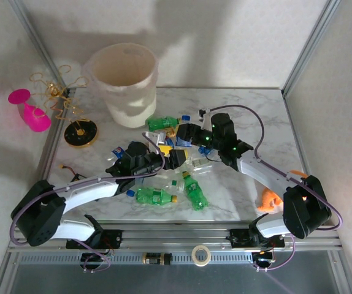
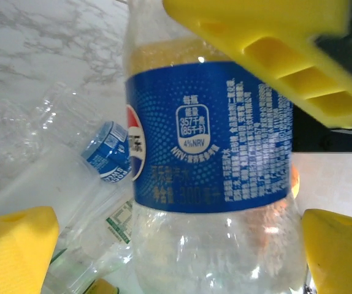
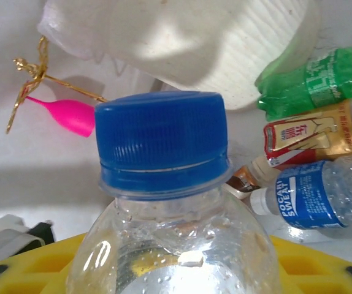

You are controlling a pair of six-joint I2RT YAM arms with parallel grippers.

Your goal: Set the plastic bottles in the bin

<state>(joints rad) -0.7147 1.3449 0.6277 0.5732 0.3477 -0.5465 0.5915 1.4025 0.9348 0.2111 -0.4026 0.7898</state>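
Right gripper (image 1: pixel 187 136) is clamped on a clear blue-capped bottle (image 3: pixel 162 142); left gripper (image 1: pixel 167 157), wide open, flanks the same bottle; better pass it to the left gripper, then carry it forward-left to the bin (image 1: pixel 127 101) beyond.

Bin (image 1: pixel 126 82) at 11 o'clock on bench (image 1: pixel 249 116). Plastic bottles (image 1: pixel 154 196) piled mid-bench, green ones at 6 and 12 o'clock of the pile. Left pincer (image 1: pixel 167 158) and right pincer (image 1: pixel 183 138) meet over it. Pink glass (image 1: pixel 29 110) at 10 o'clock, off bench.
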